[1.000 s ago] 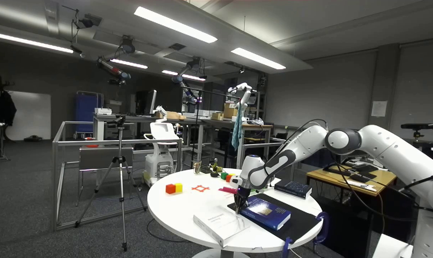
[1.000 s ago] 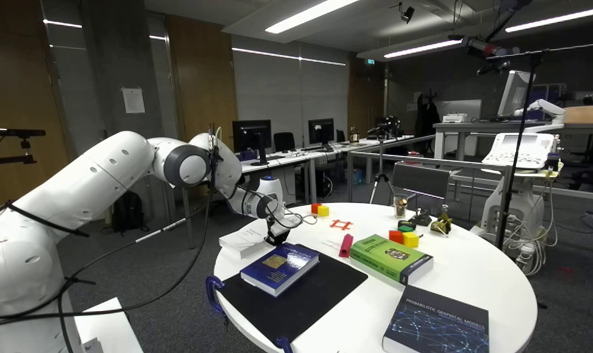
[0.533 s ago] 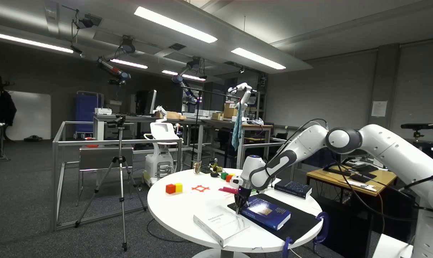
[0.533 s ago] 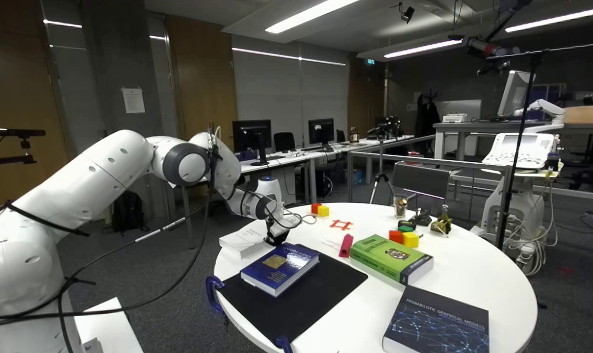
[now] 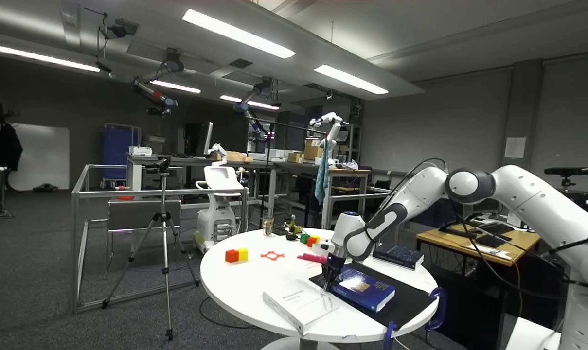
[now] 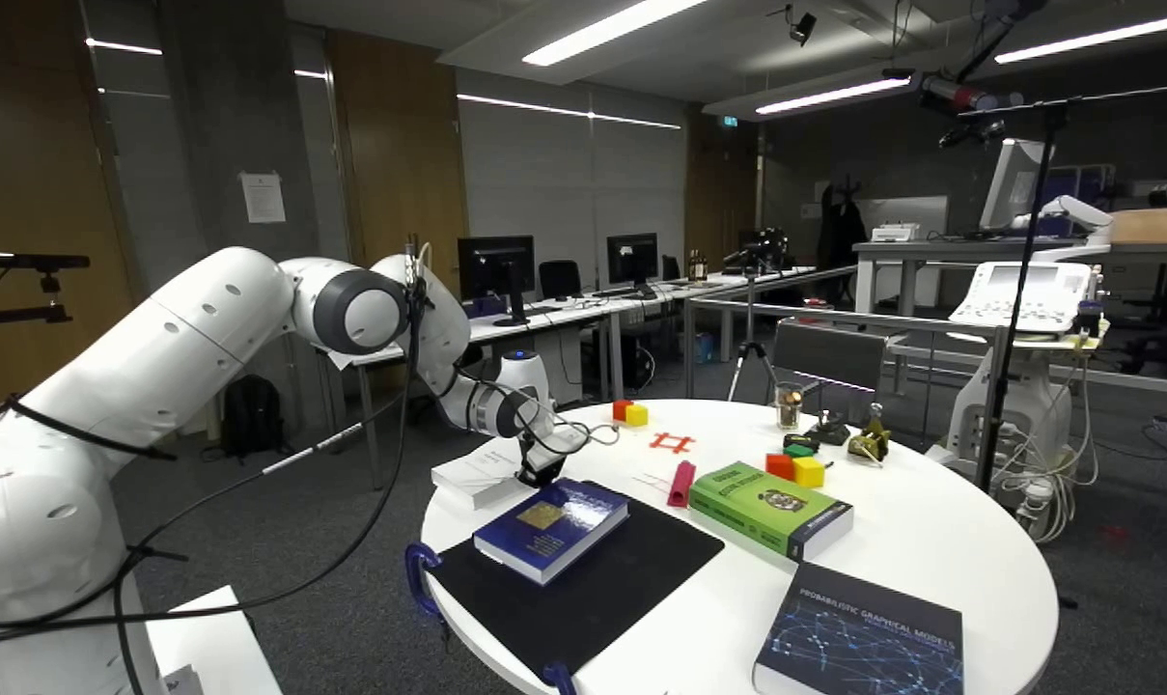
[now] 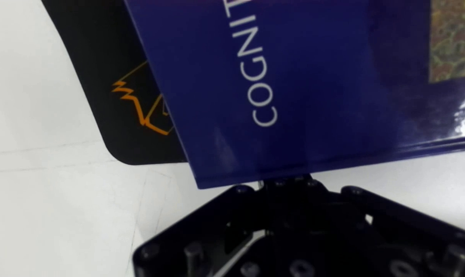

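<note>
Closed tip to tip, the pincer (image 7: 287, 180) is positioned at the spine edge of the blue book (image 7: 317, 88); whether they touch cannot be told. The blue book is laid flat on a black mat (image 7: 94, 80), its spine along the mat's edge. On the pincer's other side, a white book (image 5: 299, 304) is set on the round table (image 5: 250, 284). In an exterior view, a green book (image 6: 768, 507) and a dark book (image 6: 868, 632) are seen past the mat.

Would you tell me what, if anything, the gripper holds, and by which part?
Nothing is held: the gripper is shut, at the edge of the blue book.
</note>
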`<control>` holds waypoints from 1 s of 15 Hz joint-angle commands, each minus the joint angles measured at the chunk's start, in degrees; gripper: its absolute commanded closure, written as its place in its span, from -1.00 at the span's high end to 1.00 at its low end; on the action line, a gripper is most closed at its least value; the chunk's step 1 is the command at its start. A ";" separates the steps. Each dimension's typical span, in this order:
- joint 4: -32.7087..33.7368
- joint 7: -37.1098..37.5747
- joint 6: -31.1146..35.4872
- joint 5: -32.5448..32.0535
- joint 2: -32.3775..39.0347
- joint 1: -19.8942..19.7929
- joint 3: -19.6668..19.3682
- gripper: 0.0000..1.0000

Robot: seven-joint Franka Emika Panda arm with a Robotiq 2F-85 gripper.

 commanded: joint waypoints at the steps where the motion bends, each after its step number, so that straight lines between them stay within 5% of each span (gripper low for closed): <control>1: -6.96 0.41 2.05 -1.62 -4.09 -1.09 -1.37 -1.00; 15: -11.91 -1.81 1.32 -3.13 -7.60 -2.53 -2.17 -1.00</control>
